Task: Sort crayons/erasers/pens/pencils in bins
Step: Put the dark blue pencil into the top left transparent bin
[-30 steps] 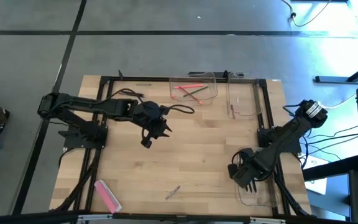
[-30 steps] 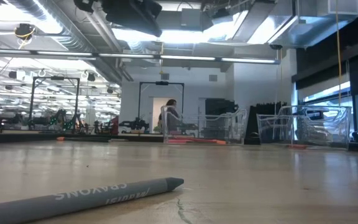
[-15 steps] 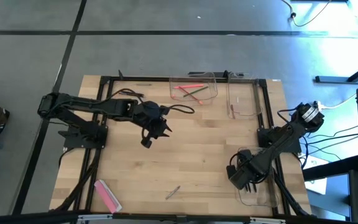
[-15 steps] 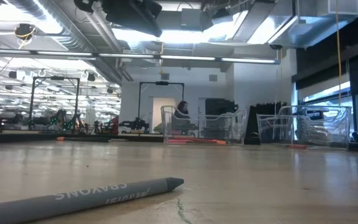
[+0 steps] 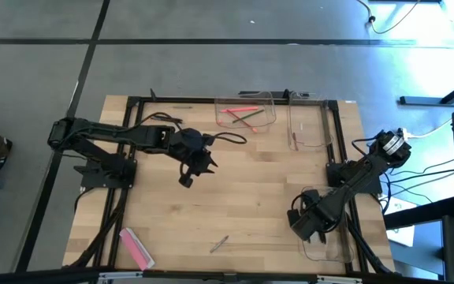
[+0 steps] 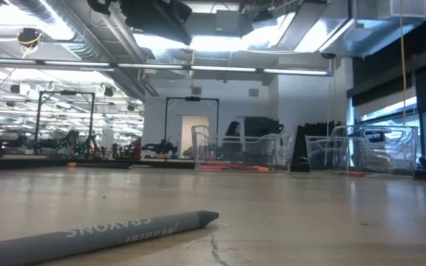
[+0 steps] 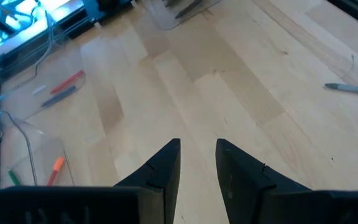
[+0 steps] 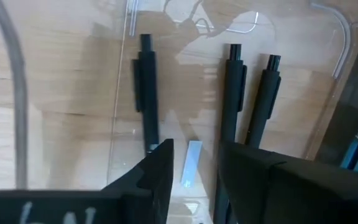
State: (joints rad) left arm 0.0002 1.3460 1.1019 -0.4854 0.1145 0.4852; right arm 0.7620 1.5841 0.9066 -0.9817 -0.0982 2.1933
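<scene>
Right claw (image 8: 194,155) parted, empty, above pens (image 8: 234,106) in bin (image 5: 327,246); left claw (image 7: 197,155) parted, empty.

We read "CRAYONS", upside down, on the grey crayon (image 6: 106,234) lying near on the surface (image 6: 309,214).

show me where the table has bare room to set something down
The widest bare patch is mid-table, between the left gripper, the grey crayon and the right gripper. The back edge is crowded by two clear plastic bins; the flat pink eraser fills the front left corner.
</scene>
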